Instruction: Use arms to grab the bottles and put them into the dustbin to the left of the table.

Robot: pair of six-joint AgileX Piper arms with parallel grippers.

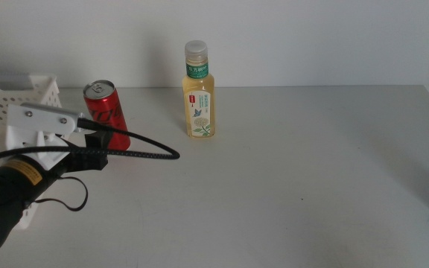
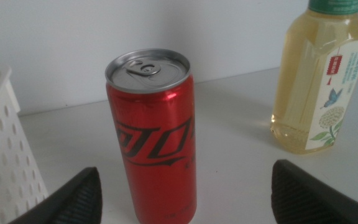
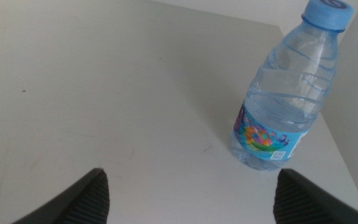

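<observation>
So the red soda can [image 2: 153,134] was standing upright near the back of the table [image 1: 289,186], just beside the white dustbin [image 1: 6,97] at the left edge. My left gripper [image 2: 185,193] was lined up right in front of it, jaws spread wide with the can sitting between them but nothing touching yet. The can was a bit closer to one jaw than the other, so not perfectly centred.

A little further along the table was the pale-yellow tea bottle [image 1: 199,93], also upright, near the can but clear of it. Way over on the right side, the small water bottle [image 3: 284,93] was standing close to the table's edge. My right gripper [image 3: 188,196] was hanging back from it, jaws open too, with bare tabletop between them and the bottle off to one side.

My read: this was the approach step on the can, none of the three binned yet as far as I could see. The next move needed me to ease forward a touch, centre up, and close around the can's body without knocking it into the basket wall, then lift and swing over the dustbin.
</observation>
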